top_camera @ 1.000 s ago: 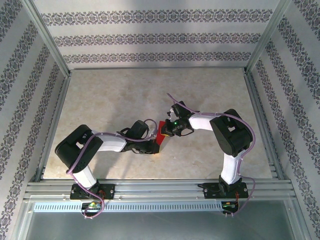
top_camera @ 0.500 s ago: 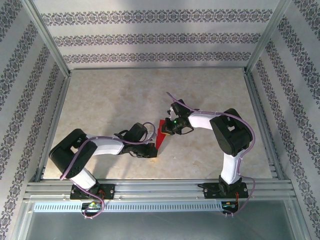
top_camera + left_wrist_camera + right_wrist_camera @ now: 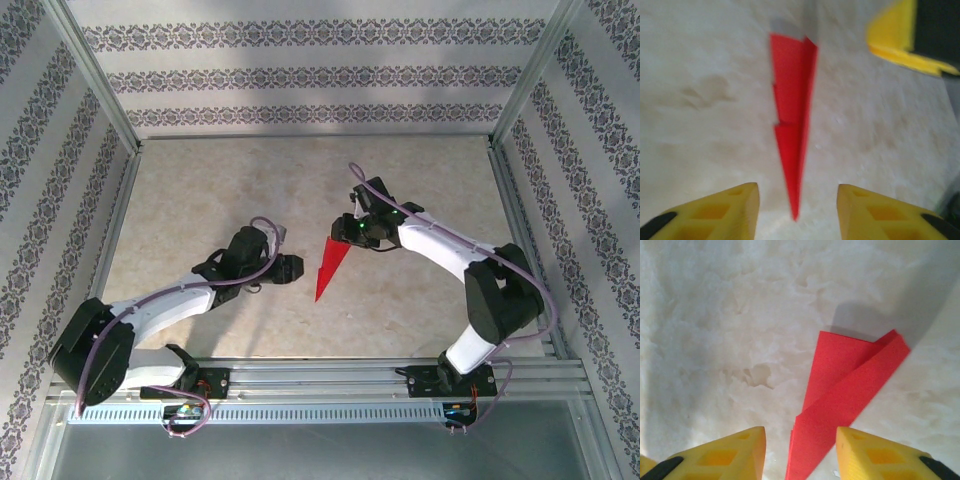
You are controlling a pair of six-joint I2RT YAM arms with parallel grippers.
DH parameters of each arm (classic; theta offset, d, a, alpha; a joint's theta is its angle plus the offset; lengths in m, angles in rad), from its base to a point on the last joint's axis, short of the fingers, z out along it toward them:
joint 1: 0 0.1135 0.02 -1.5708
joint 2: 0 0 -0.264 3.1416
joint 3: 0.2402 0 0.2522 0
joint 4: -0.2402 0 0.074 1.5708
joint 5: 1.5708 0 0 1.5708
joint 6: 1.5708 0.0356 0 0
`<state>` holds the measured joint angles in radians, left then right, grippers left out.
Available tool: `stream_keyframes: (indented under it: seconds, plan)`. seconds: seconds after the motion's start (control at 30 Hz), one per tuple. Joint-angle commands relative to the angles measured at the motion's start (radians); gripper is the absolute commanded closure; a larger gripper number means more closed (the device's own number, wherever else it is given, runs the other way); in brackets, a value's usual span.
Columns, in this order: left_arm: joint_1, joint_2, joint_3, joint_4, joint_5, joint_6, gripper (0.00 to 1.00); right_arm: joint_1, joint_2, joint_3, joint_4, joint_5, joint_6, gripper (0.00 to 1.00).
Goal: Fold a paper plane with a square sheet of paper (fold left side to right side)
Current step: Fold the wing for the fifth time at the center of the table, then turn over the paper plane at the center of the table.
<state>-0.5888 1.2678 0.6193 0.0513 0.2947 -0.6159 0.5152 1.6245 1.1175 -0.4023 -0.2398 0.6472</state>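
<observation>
Lying free on the table, the apparently finished paper plane points to seven o'clock; left gripper at nine, right gripper at one, jaws parted, empty.

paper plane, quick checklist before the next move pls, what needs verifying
1. Left gripper jaws apart, nothing between the pads: ok.
2. Right gripper jaws apart, not clamped on paper: ok.
3. Paper plane lies on the table free of both grippers: ok.
4. Plane sits between the two grippers, its pointed tip toward the near edge: ok.
5. Wide end lies flat: cannot tell; the right wrist view shows a shadow behind it, so it may be lifted.
6. Creases sharp along the whole length: cannot tell; the left wrist view is blurred.
</observation>
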Motion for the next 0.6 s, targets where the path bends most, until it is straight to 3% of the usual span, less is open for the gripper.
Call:
stream_keyframes:
  seconds: [0.0, 0.23, 0.57]
  plan:
    - [0.035, -0.03, 0.005, -0.028, -0.199, 0.036, 0.47, 0.032, -0.027, 0.019, -0.148, 0.158, 0.048, 0.54]
    - [0.096, -0.068, -0.026, 0.034, -0.3, 0.051, 0.35, 0.127, -0.009, 0.099, -0.276, 0.301, 0.292, 0.31]
    - [0.139, -0.106, -0.089, 0.039, -0.288, 0.075, 0.32, 0.224, 0.265, 0.39, -0.511, 0.438, 0.453, 0.3]
